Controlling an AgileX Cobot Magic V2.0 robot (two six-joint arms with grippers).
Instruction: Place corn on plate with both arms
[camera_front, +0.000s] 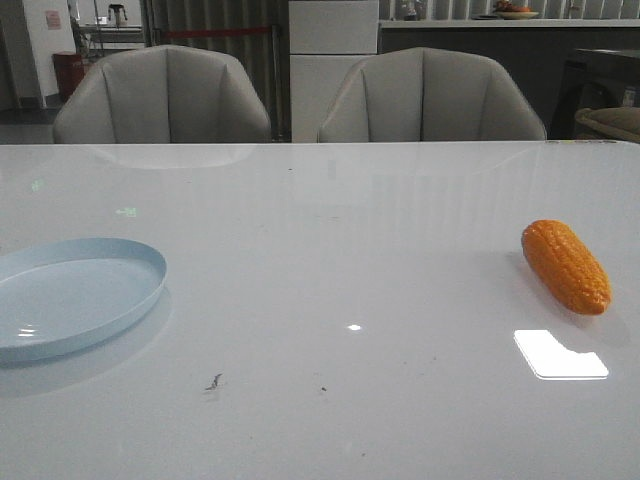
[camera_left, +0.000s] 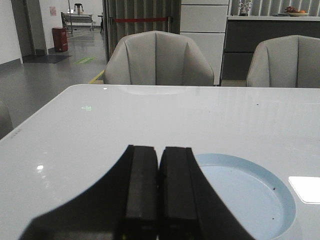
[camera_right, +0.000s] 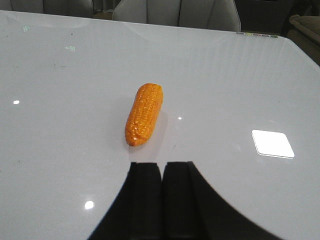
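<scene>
The orange corn (camera_front: 566, 266) lies on the white table at the right, lengthwise towards the front edge. It also shows in the right wrist view (camera_right: 144, 114), a little beyond my right gripper (camera_right: 162, 165), which is shut and empty. The pale blue plate (camera_front: 100, 255) sits at the left edge of the front view, part cut off by the frame. In the left wrist view the plate (camera_left: 250, 195) lies just beside my left gripper (camera_left: 159, 150), which is shut and empty. Neither gripper shows in the front view.
Two grey chairs (camera_front: 163, 95) (camera_front: 430, 97) stand behind the far edge of the table. A bright light reflection (camera_front: 558, 355) lies on the table near the corn. Small dark marks (camera_front: 213, 382) dot the table front.
</scene>
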